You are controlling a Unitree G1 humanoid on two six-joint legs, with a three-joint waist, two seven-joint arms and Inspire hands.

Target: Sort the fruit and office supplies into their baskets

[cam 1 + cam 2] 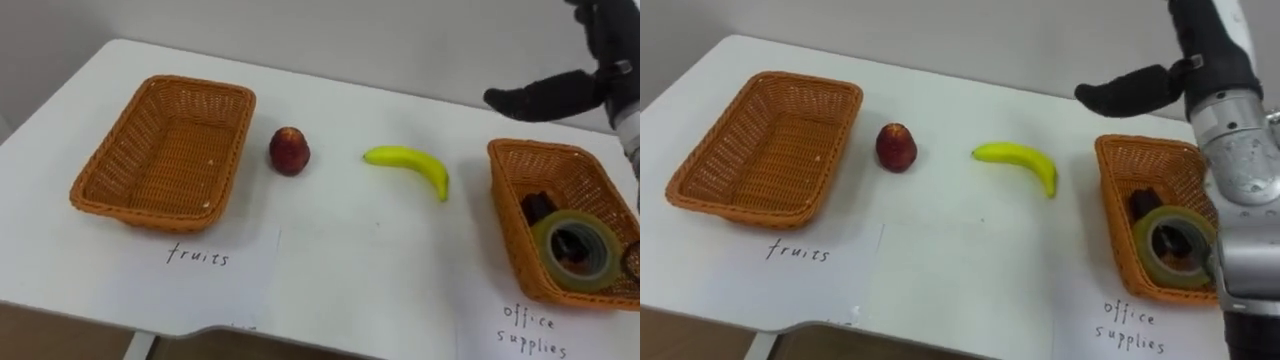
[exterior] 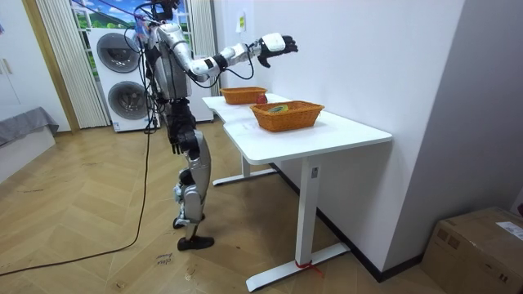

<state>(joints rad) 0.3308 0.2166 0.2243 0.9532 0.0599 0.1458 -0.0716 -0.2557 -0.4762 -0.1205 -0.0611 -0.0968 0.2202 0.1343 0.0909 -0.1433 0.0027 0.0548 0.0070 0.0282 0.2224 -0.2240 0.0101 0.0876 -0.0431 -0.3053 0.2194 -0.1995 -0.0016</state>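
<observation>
On the white table (image 1: 340, 260), a wicker basket (image 1: 120, 155) sits at nine o'clock from the apple (image 1: 289, 150), and the banana (image 1: 408, 165) lies at its three. At three o'clock from the banana, a second basket (image 1: 508, 215) holds a tape roll (image 1: 575, 250). The right hand (image 1: 548, 95) hovers at that basket's twelve, fingers straight and empty.

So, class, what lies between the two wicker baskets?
A red apple, then a yellow banana, on the white table; the left eye view shows it.

Stereo over table (image 1: 340, 240) — room camera afar

Bright, even room light; soft faint shadow under left basket (image 1: 140, 212).
</observation>
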